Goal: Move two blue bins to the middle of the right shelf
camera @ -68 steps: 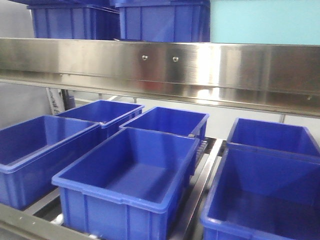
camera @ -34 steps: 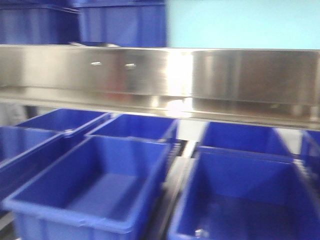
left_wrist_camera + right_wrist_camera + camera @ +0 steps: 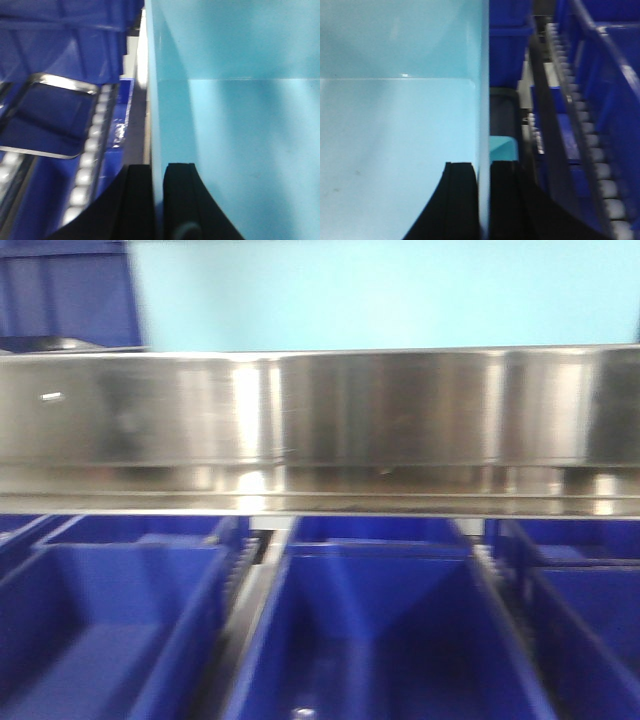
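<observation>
Above the brushed stainless-steel shelf lip [image 3: 320, 420], my pale sky-blue plastic bin [image 3: 380, 290] now spans the view. The left gripper [image 3: 157, 200] and right gripper [image 3: 484, 200] pinch its walls, so I judge we're lining up.

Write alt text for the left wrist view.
The left gripper is shut on the side wall of a pale blue bin, one black jaw inside and one outside. To its left, blurred, are dark blue bins and a roller track.

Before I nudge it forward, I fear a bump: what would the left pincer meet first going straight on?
The left pincer is shut on the wall of the pale bin, so that wall comes first; depth beyond is unclear.
</observation>
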Controlling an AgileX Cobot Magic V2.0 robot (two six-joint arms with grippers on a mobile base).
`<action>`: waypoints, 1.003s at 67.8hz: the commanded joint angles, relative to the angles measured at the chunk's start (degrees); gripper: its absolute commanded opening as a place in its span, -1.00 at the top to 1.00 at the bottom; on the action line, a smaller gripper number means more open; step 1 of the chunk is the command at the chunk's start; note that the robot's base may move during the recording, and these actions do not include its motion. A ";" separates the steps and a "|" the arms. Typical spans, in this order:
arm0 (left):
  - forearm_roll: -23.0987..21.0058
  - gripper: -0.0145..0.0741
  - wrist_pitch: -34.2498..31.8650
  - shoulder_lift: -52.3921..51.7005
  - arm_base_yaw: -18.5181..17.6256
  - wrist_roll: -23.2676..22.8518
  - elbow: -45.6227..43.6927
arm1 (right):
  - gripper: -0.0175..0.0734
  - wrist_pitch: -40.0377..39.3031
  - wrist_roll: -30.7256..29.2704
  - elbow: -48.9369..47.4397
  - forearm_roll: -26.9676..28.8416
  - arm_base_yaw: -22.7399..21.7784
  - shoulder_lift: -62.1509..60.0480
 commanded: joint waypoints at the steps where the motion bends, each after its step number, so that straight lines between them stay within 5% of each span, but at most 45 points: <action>1: 1.00 0.92 -2.38 -0.63 -0.42 -0.11 -0.65 | 0.97 -2.15 -0.32 -0.62 -1.46 -0.13 -0.56; 68: 2.25 0.92 -3.20 -0.63 -0.18 -0.11 -0.65 | 0.97 -2.27 -0.32 -0.62 -1.46 -0.13 -0.56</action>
